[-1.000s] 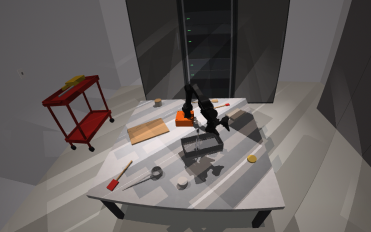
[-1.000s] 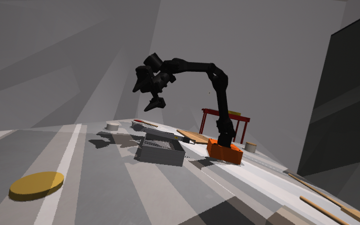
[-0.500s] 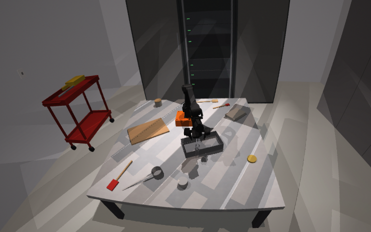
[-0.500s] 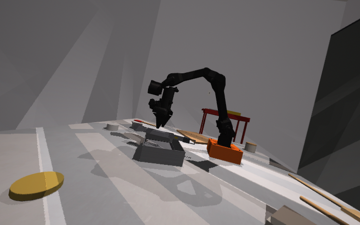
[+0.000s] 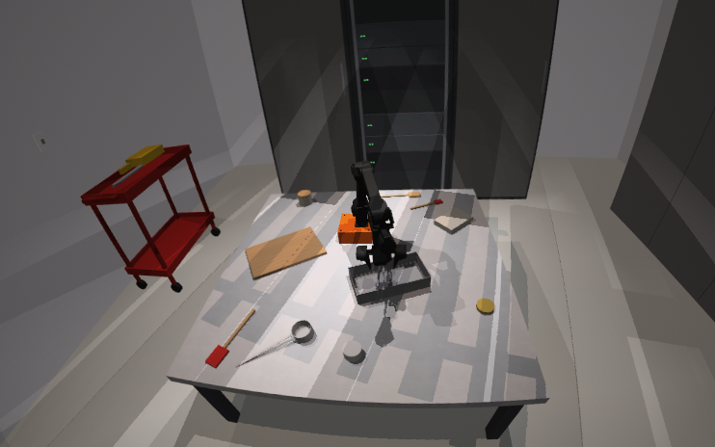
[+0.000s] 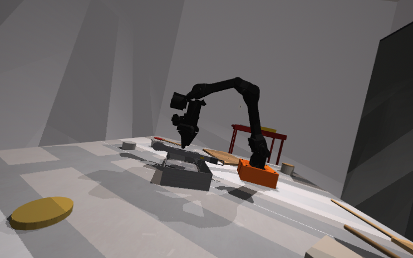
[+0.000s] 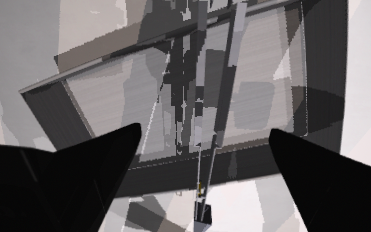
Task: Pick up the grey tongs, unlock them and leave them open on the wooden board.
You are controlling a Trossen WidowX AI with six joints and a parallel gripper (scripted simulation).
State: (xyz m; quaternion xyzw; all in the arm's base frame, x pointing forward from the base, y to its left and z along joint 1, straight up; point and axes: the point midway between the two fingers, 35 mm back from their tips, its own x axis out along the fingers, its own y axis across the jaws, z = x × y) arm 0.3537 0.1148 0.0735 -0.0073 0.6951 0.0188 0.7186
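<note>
The grey tongs [image 6: 185, 153] [image 7: 224, 95] lie across the dark roasting tin [image 5: 412, 286] [image 6: 185, 179] [image 7: 329, 60]. Their black hinge end, with a small yellow mark beside it, reaches past the tin's rim towards the robot base; the tip end is beyond the opposite rim. In the wrist view the two arms stand narrowly apart. My gripper [image 5: 383, 265] [image 6: 183, 146] [image 7: 204, 131] points down just above the tongs, wide open and empty. In the wrist view the tongs run between the fingertips, a little nearer the right one. The wooden board [image 5: 285, 252] [image 6: 221, 156] bears nothing.
The orange robot base [image 5: 354, 229] [image 6: 256, 176] stands behind the tin. A ladle-like strainer [image 5: 302, 331], a red spatula [image 5: 217, 355] and a pale round piece [image 5: 353, 351] lie near the front. A yellow disc [image 5: 485, 305] [image 6: 41, 211] lies right; a pale block [image 5: 452, 223] is behind.
</note>
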